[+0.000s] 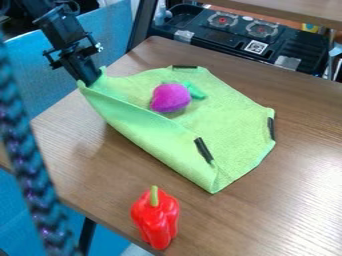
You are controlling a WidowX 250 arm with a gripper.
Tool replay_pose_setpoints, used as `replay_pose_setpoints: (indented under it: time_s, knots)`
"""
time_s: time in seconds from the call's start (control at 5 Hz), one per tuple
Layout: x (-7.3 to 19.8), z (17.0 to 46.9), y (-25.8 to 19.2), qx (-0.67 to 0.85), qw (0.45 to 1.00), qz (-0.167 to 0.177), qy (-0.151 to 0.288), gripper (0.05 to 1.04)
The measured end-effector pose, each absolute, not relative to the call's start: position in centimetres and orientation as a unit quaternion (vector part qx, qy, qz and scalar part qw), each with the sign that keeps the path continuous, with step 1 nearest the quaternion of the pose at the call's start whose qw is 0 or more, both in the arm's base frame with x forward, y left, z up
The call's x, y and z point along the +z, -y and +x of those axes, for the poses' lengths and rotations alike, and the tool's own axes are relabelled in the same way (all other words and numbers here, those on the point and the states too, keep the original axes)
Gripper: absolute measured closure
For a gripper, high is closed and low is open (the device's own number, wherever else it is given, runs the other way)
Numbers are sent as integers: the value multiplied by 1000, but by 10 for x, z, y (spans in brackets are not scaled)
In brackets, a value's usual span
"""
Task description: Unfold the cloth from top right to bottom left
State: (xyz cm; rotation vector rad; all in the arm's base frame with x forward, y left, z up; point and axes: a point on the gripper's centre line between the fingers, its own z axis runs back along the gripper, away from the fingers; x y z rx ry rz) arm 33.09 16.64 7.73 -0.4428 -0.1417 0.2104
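Note:
The gripper [89, 80] is at the upper left, over the table's edge, shut on the left corner of the green cloth. The cloth [230, 120] lies on the wooden table, its left side lifted and slanting from the gripper down to the corner nearest the camera. Black strips mark its far edge, its right edge and the spot near its front fold. On the cloth, behind the raised side, rests a purple plush item [170, 97] with a green top.
A red toy pepper [155, 217] stands near the table's front edge. Behind the table is a black toy stove [247, 35]. A dark braided cable [30, 170] hangs along the left side. The table [294, 200] has its left edge below the gripper.

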Motion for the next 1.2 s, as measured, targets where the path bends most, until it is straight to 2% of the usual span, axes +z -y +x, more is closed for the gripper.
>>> replay_pose_setpoints:
  time_s: [0.2,0.4,0.6,0.8,1.2]
  knots:
    - [70,332,-174,44,981,-188,36,1027]
    - [61,333,-169,-36,990,-136,7,1028]
    - [46,325,-166,-65,991,-115,25,1028]
    - [59,310,-167,-109,989,-79,55,1028]
    - [50,298,-178,-145,988,-33,49,1028]
